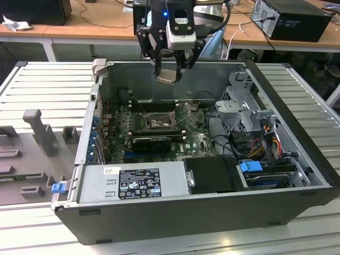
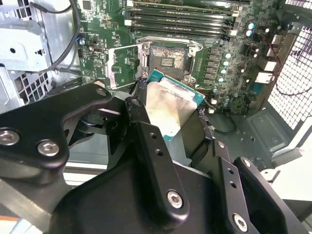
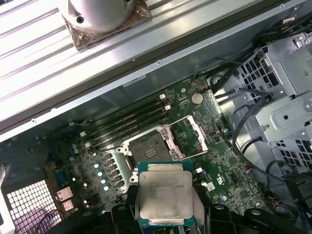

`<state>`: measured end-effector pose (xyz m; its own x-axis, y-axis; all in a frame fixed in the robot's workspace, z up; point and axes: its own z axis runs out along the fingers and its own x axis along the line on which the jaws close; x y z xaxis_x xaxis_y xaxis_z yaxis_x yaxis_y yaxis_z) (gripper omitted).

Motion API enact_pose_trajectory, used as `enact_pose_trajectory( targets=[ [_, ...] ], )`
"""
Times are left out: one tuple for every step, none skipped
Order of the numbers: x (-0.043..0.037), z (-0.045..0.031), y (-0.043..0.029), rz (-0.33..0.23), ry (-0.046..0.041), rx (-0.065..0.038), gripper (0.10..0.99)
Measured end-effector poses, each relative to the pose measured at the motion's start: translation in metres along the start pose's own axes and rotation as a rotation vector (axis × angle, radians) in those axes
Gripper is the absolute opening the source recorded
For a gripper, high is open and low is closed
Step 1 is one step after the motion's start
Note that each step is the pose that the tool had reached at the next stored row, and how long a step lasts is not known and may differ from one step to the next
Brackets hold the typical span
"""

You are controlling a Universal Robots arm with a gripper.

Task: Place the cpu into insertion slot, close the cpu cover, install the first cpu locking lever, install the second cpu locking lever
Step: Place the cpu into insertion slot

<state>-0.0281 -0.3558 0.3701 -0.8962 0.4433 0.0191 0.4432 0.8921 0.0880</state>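
Observation:
My gripper [image 1: 169, 73] hangs over the back of the open computer case [image 1: 79, 143], shut on the cpu [image 1: 166, 77]. The cpu [image 3: 165, 195] is a flat square chip with a silvery-beige top, held by its edges between the two black fingers [image 3: 122, 217]. It is in the air, well above the motherboard. The insertion slot [image 3: 148, 146] lies open and empty below it, also seen as the insertion slot [image 2: 168, 58] in the second wrist view. The cpu cover [image 3: 187, 136] is swung up and open beside the slot. In the second wrist view the cpu [image 2: 170, 105] sits tilted between the fingers [image 2: 146, 141].
Memory slots [image 2: 180, 19] run along one side of the socket. A long black card [image 1: 151, 142] lies on the board in front of it. The power supply [image 1: 133, 183] fills the case front, and a metal drive cage [image 1: 244, 106] with cables stands at the exterior view's right.

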Motion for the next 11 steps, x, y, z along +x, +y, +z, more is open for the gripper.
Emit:
enact_pose_trajectory(
  targets=[
    [0.0000, 0.0000, 0.0000, 0.011, -0.0010, 0.000, 0.525],
    [0.0000, 0.0000, 0.0000, 0.021, -0.0018, 0.000, 0.525],
    [0.0000, 0.0000, 0.0000, 0.026, -0.0022, 0.000, 0.525],
    [0.0000, 0.0000, 0.0000, 0.031, -0.0027, -0.001, 0.525],
    [0.0000, 0.0000, 0.0000, 0.041, -0.0036, -0.001, 0.525],
    [0.0000, 0.0000, 0.0000, 0.047, -0.0041, -0.001, 0.525],
    [0.0000, 0.0000, 0.0000, 0.054, -0.0048, -0.001, 0.525],
    [0.0000, 0.0000, 0.0000, 0.063, -0.0056, -0.001, 0.525],
    [0.0000, 0.0000, 0.0000, 0.077, -0.0068, -0.001, 0.525],
    [0.0000, 0.0000, 0.0000, 0.087, -0.0077, -0.002, 0.525],
    [0.0000, 0.0000, 0.0000, 0.097, -0.0086, -0.002, 0.525]
  ],
)
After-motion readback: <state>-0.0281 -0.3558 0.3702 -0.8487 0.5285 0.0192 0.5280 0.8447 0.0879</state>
